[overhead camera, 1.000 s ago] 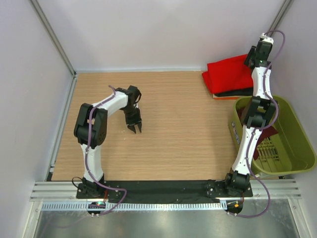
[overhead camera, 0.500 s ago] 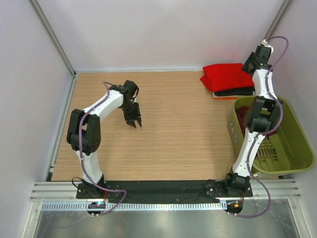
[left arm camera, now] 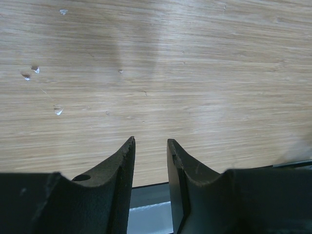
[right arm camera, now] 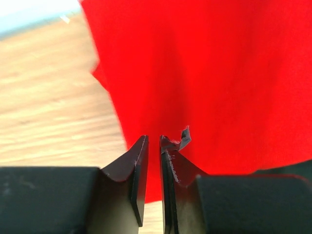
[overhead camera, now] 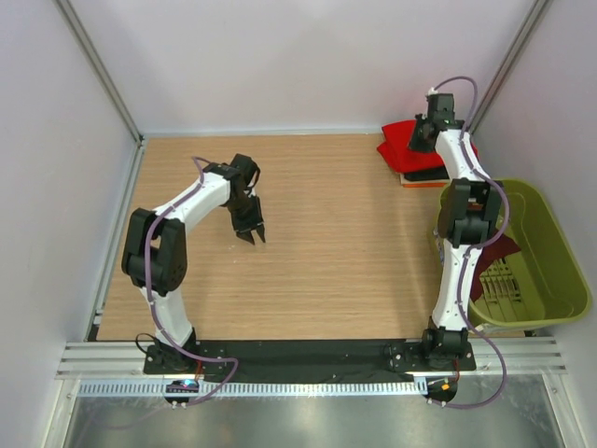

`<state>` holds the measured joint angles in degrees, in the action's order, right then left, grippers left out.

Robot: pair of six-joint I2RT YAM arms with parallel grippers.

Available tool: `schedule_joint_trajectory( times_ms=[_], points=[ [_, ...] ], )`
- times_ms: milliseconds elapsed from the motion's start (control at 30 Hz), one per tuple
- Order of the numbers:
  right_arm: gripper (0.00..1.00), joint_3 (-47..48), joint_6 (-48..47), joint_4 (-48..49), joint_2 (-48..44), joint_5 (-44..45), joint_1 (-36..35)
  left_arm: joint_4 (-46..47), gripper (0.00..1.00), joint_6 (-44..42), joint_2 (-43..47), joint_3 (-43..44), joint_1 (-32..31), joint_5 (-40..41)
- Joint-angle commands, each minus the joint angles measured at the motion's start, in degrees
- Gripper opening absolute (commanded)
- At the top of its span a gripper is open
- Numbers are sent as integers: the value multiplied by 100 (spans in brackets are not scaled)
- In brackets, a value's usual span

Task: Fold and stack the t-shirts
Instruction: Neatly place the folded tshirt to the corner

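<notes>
A folded bright red t-shirt (overhead camera: 395,142) lies at the table's back right corner on top of a black t-shirt (overhead camera: 425,175), of which only an edge shows. A dark maroon t-shirt (overhead camera: 500,250) hangs in the olive-green basket (overhead camera: 558,273). My right gripper (overhead camera: 420,140) hovers over the red shirt's left part. In the right wrist view red cloth (right arm camera: 219,73) fills the frame behind the right gripper (right arm camera: 153,140), whose jaws stand a narrow gap apart with nothing between them. My left gripper (overhead camera: 250,233) hangs open over bare wood, and the left wrist view shows the left gripper (left arm camera: 150,142) empty.
The wooden table (overhead camera: 336,252) is ringed by white walls with metal posts at the back corners. The basket stands at the right edge beside the right arm. A black strip and a metal rail (overhead camera: 308,359) run along the near edge.
The right arm has swung left, from the red shirt's right edge to over its left part; its jaws narrowed. The left arm shifted slightly back and left early on.
</notes>
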<state>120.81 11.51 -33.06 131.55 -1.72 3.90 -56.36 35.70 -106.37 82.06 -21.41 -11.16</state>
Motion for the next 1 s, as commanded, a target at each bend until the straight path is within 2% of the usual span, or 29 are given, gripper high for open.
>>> schedule_joint_trajectory(
  times_ms=[0,333,433,567,633,767,867,900,967],
  points=[
    [22,-102,-157,-429,108,-48,67,64,34,-2,257,117,-30,-36],
    [19,-743,-272,-790,-120,66,-3,-130,34,7,389,363,-30,122],
    [22,-630,-254,-763,-375,-118,-3,-182,34,24,415,609,-30,175],
    [29,-112,96,-974,-638,-312,-21,-113,34,103,529,987,-30,219],
    [30,-146,465,-1044,-997,-312,-38,19,34,174,643,1127,-30,237],
    [46,-707,1080,-1028,-1902,-346,-231,756,34,314,1248,1163,-39,167],
    [60,-1750,1433,-852,-2858,-452,-503,784,33,341,1399,1399,-30,62],
    [78,-1920,1494,-860,-3063,-470,-626,802,33,376,1443,1392,-30,9],
    [95,-2358,1600,-913,-3667,-522,-934,776,34,551,1496,1356,-30,-175]
  ],
)
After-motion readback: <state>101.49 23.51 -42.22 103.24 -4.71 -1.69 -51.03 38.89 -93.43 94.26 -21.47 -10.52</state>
